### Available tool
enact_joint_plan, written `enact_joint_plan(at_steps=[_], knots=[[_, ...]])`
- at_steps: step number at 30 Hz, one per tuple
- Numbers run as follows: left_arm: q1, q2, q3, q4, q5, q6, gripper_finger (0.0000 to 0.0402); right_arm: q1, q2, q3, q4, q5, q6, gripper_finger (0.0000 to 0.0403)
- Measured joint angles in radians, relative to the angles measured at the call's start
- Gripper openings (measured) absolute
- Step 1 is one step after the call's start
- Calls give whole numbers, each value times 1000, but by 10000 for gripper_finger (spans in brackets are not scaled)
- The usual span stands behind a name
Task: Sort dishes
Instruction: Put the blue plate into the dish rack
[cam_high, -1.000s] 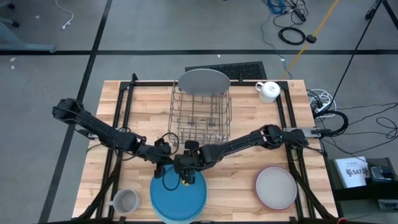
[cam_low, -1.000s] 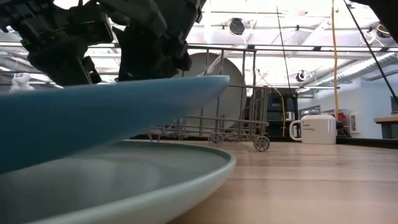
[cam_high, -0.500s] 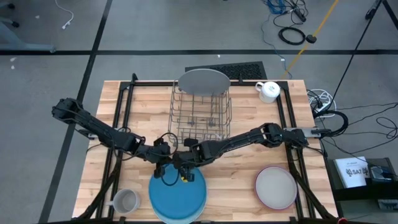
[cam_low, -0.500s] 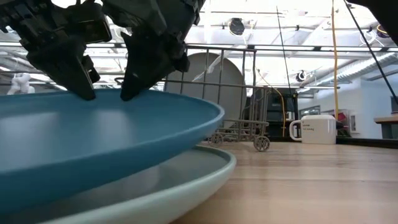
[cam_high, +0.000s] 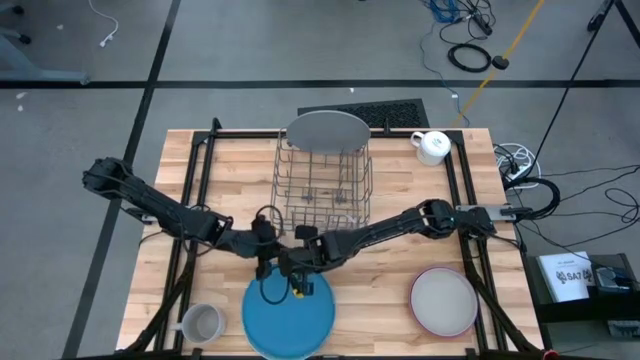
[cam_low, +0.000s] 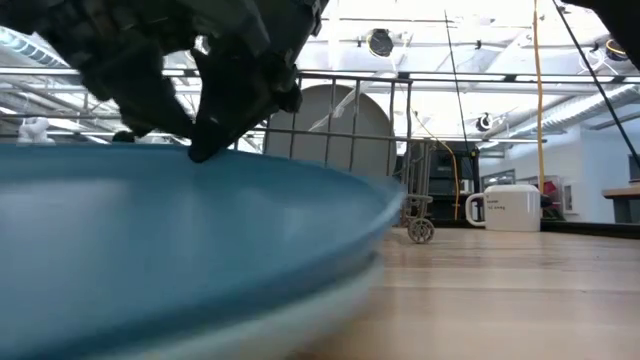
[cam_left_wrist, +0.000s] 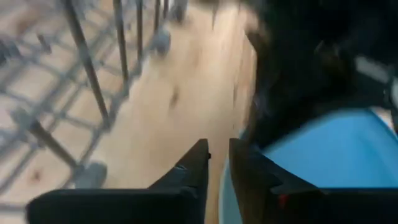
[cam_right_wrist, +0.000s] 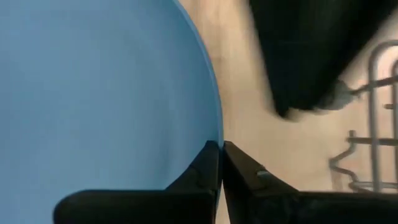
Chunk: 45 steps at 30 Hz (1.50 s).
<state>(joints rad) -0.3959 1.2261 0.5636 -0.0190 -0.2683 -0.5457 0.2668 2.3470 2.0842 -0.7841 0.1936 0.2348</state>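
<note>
On the wooden table (cam_high: 200, 180) we take the wire dish rack (cam_high: 322, 185) as landmark; it holds one large grey plate (cam_high: 327, 130) standing upright at its far end. In front of the rack lies the dark blue plate (cam_high: 289, 318) atop a paler plate (cam_low: 345, 290). The right gripper (cam_high: 297, 270) is clamped on the blue plate's near-rack rim; the left gripper (cam_high: 265, 262), just beside it, shows fingers slightly parted. A pink-rimmed grey plate (cam_high: 444, 302) lies right of the rack's front, and a white mug (cam_high: 433, 146) stands beside its far end.

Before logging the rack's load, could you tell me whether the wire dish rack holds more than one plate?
No, the wire dish rack holds only one large grey round plate, upright at its far end.
</note>
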Motion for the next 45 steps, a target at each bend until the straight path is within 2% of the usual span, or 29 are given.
enact_joint_plan(at_steps=[4,7,13,22,30,40,45], knots=[[-2,-43,0,18,6,12,102,9,1,0,-1,19,-1,0],[-8,-85,0,7,11,27,112,14,0,0,-2,44,-5,1],[-11,-185,0,10,20,40,113,29,-37,-2,-1,127,-37,1],[-12,-330,1,15,22,92,114,54,-127,-2,0,313,-104,1],[-12,-435,1,123,20,151,114,75,-203,-2,2,499,-167,1],[-13,-487,1,152,13,188,114,93,-287,-2,34,673,-272,1],[-14,-494,1,220,13,194,114,97,-311,-2,90,734,-354,1]])
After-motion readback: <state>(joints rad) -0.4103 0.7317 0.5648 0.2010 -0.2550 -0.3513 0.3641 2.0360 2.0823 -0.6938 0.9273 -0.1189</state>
